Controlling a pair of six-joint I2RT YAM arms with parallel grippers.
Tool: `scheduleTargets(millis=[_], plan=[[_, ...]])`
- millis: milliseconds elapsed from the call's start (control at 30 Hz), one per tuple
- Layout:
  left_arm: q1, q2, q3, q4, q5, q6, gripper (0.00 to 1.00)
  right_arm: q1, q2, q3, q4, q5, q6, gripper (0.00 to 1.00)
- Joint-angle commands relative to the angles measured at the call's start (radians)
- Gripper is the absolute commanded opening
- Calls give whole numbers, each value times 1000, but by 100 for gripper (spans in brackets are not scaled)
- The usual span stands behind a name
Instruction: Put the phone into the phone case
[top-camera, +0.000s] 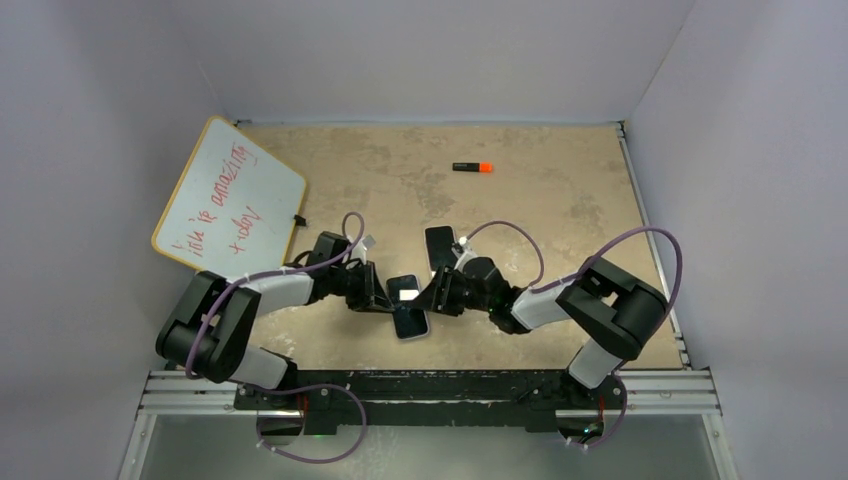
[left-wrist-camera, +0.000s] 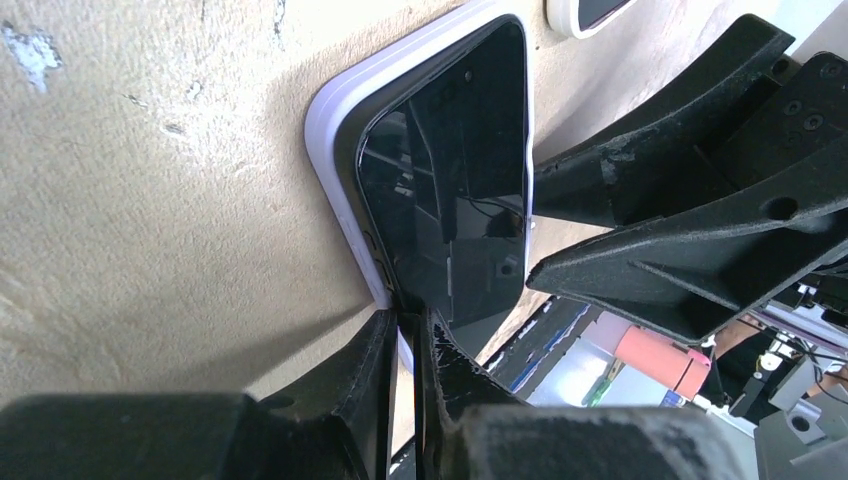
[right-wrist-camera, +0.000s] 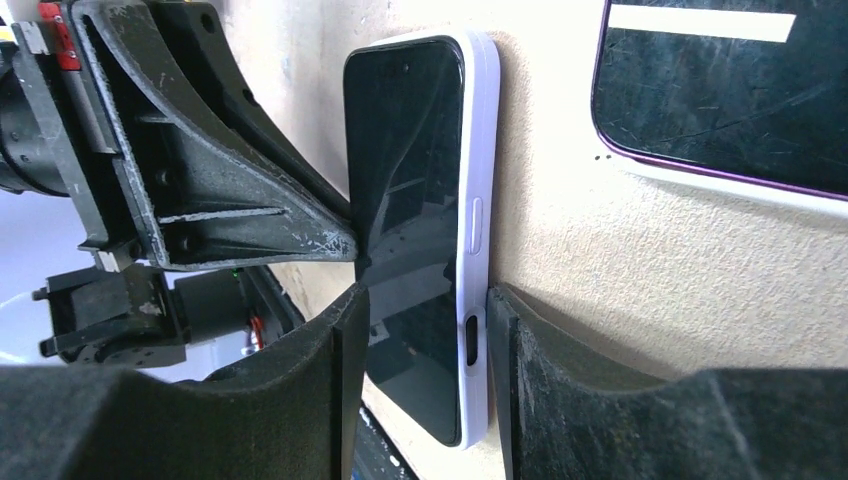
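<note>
Right gripper (right-wrist-camera: 425, 300) sits part open around phone (right-wrist-camera: 400, 150) and lilac case (right-wrist-camera: 481, 130) at their side edge, left gripper (left-wrist-camera: 408, 318) pinches the case's thin edge, at 6 o'clock on the table (top-camera: 560, 200), fingers hiding whether the phone is fully seated.

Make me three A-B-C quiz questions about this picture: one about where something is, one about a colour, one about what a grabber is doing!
1. Where is the whiteboard? A far left; B far right; C between the arms.
2. What colour is the marker cap? A green; B orange; C blue.
3. The right gripper is: A open over nothing; B part open around the phone; C holding the marker.
Answers: 1 A, it sits by the left wall. 2 B, its tip is orange. 3 B, its fingers are apart at the phone's side edge.
</note>
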Motion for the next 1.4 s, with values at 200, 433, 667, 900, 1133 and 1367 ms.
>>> scheduleTargets(millis=[200, 433, 667, 900, 1133, 1367], plan=[[-11, -33, -23, -5, 38, 5, 12, 21, -40, -38, 285, -98, 82, 49], [-11, -65, -56, 58, 81, -41, 15, 20, 37, -75, 435, -114, 133, 49], [-11, -90, -70, 68, 79, -57, 15, 20, 98, -57, 502, -142, 147, 49], [-11, -90, -102, 183, 166, -117, 15, 21, 95, -45, 418, -117, 126, 31], [-9, -213, -54, 92, 160, -101, 32, 13, 89, -44, 408, -127, 132, 0], [-6, -431, 54, -91, 91, -30, 84, -31, -68, -116, 438, -146, 150, 0]])
